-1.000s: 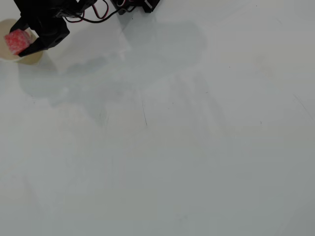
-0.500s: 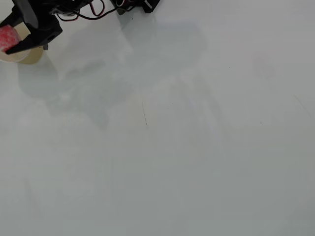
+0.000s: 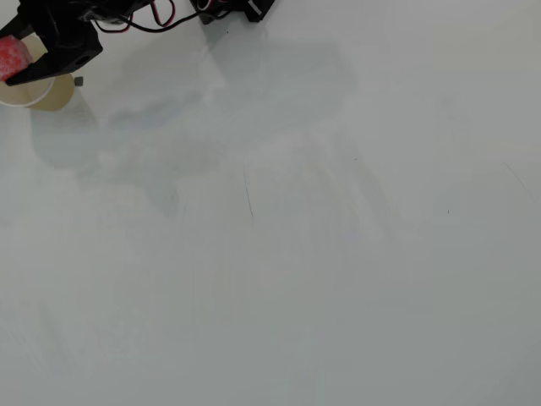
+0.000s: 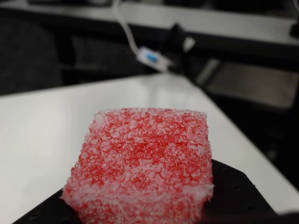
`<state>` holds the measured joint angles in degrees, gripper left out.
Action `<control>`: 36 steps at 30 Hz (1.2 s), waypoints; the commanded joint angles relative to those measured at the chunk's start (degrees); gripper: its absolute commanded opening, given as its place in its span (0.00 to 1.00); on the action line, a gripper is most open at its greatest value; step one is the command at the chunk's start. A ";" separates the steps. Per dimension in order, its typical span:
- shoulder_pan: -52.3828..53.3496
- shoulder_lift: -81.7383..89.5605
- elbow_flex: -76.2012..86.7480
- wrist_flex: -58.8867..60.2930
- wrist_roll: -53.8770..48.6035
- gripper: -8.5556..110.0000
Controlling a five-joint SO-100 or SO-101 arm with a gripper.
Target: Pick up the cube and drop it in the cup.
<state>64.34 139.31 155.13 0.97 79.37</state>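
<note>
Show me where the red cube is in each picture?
Overhead view: the cube sits at the far left top edge, held by the black gripper over the cup.
Wrist view: the cube fills the lower middle, close up.
Shared landmark: the white table, also seen behind the cube in the wrist view.

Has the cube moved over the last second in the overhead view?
Yes. The cube, held in the gripper, has shifted left and up-frame, now over the cup at the left edge.
</note>
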 commanded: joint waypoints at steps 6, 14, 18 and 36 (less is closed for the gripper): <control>2.20 -0.88 -9.23 -4.04 -0.09 0.07; 2.29 -0.79 -9.05 -4.13 -0.09 0.07; 2.20 -0.62 -8.79 -4.31 -0.18 0.11; 2.20 -0.18 -7.73 -4.57 -0.53 0.34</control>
<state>66.09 138.08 155.13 -1.14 79.37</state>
